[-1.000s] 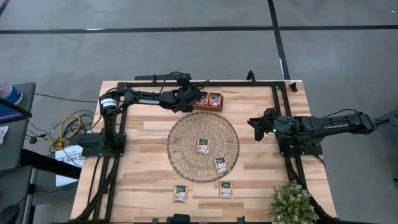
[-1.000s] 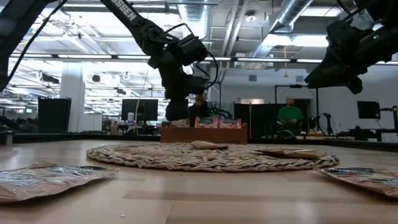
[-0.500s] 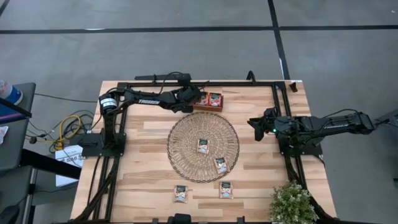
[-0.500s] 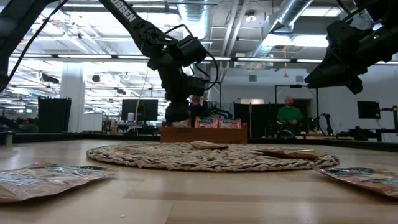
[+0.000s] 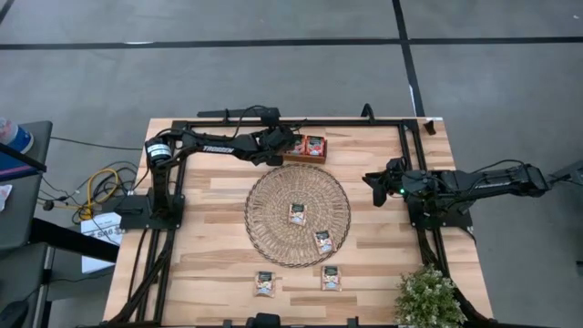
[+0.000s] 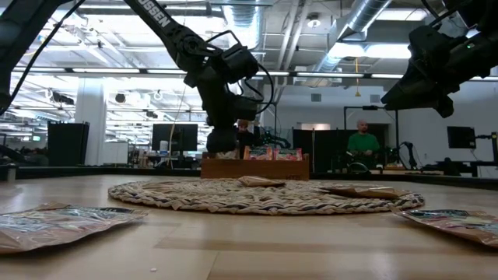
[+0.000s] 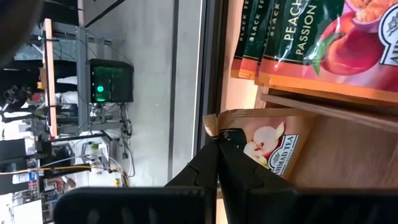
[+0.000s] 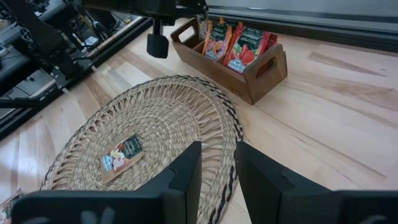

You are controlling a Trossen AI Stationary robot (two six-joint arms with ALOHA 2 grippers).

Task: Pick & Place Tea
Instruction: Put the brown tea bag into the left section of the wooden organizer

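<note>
A pale beige tea sachet [image 7: 267,146] with an apple picture sits at the left end of the brown wooden tray [image 5: 305,157], at the table's far side. My left gripper [image 5: 288,144] is shut on it. Red-orange sachets [image 7: 311,43] stand upright in the tray's other compartments. Two more sachets [image 5: 297,213] [image 5: 323,241] lie flat on the round woven mat [image 5: 264,196]. Another two [image 5: 265,283] [image 5: 331,278] lie on the table near its front edge. My right gripper [image 8: 217,168] waits open at the table's right side, nothing between its fingers. My left gripper pinches the beige sachet by one corner [image 7: 212,126] between its two shut fingers [image 7: 239,146]. The fingers slant downward from the table's left toward the tray. The sachet lies flat against the tray's wood beside a divider [image 7: 323,106]; whether it rests there I cannot tell.
A black frame [image 5: 291,122] runs round the table's far and side edges. A potted plant [image 5: 428,299] stands at the near right corner. Bare tabletop lies between the mat and the right arm [image 5: 474,187]. A person [image 6: 359,141] stands far behind the table.
</note>
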